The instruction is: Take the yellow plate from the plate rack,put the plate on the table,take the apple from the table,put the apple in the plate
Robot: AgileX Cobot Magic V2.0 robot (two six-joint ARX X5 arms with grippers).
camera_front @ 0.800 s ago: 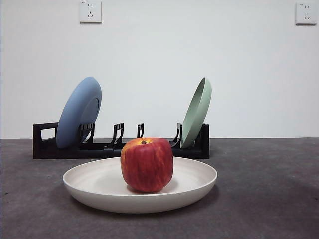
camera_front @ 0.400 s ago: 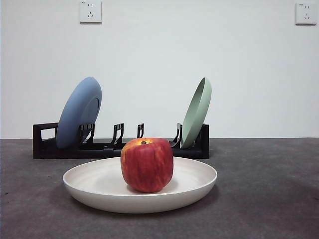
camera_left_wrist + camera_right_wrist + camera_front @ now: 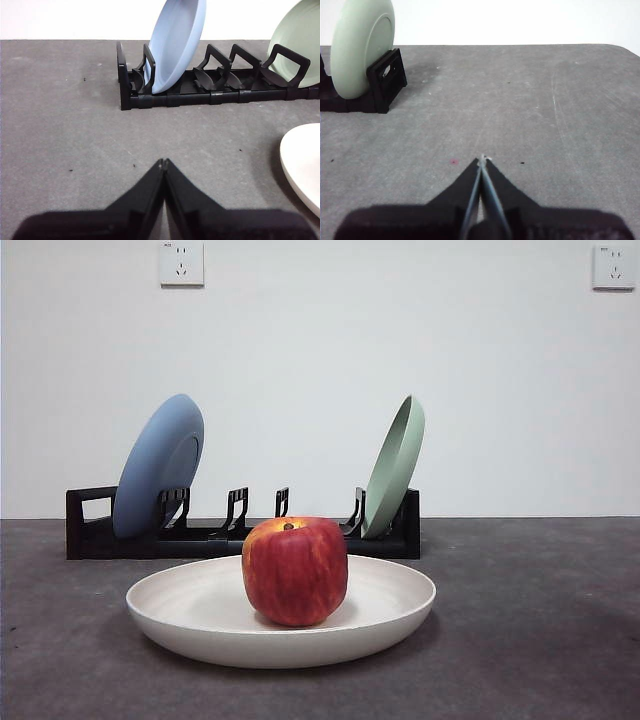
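The cream yellow plate [image 3: 390,605] lies flat on the dark grey table [image 3: 540,640], near the front. The red apple [image 3: 295,571] stands upright in the plate's middle. Behind them is the black plate rack [image 3: 240,535], with its middle slots bare. In the left wrist view an edge of the yellow plate [image 3: 302,162] shows in front of the plate rack [image 3: 220,92]. My left gripper [image 3: 163,162] is shut and holds nothing, over bare table off the rack's end. My right gripper [image 3: 481,159] is shut too, over bare table past the rack's other end [image 3: 382,85].
A blue plate [image 3: 158,466] leans in the rack's left slots and a pale green plate [image 3: 394,466] leans at its right end. A white wall with two sockets stands behind. The table's far edge [image 3: 520,46] shows in the right wrist view.
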